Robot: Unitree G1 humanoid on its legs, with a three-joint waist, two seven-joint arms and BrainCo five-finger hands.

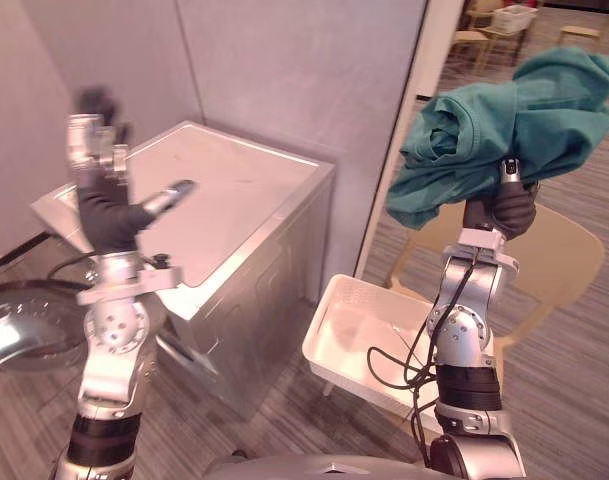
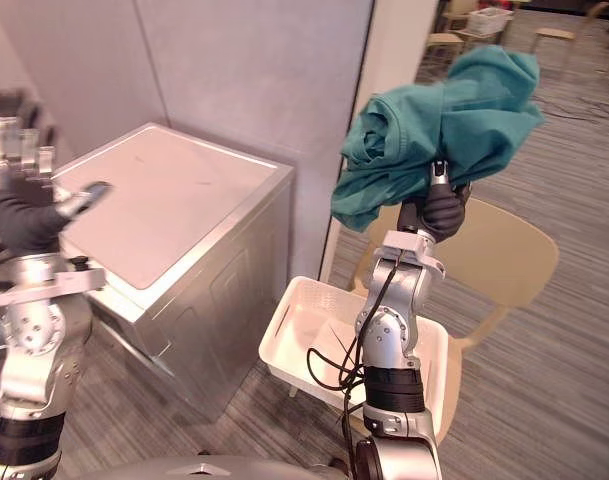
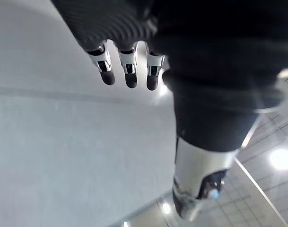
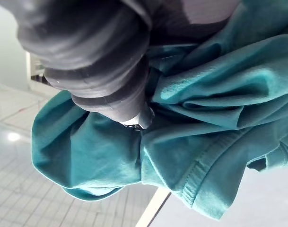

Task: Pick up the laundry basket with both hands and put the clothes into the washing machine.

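Holding the garment (image 1: 524, 100) clenched in my right hand (image 1: 509, 205) high above the basket (image 1: 364, 320), I have my left hand (image 1: 109, 215) spread near the washer (image 1: 274, 290), its round front door already open.

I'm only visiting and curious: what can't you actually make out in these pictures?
1. How the right hand holds the teal garment: cloth covers it in the eye views and the right wrist view.
2. The washing machine opening: behind the left arm, left eye view.
3. Part of the white basket inside: behind the right arm, both eye views.
4. The left hand tips: blurred, left eye view.
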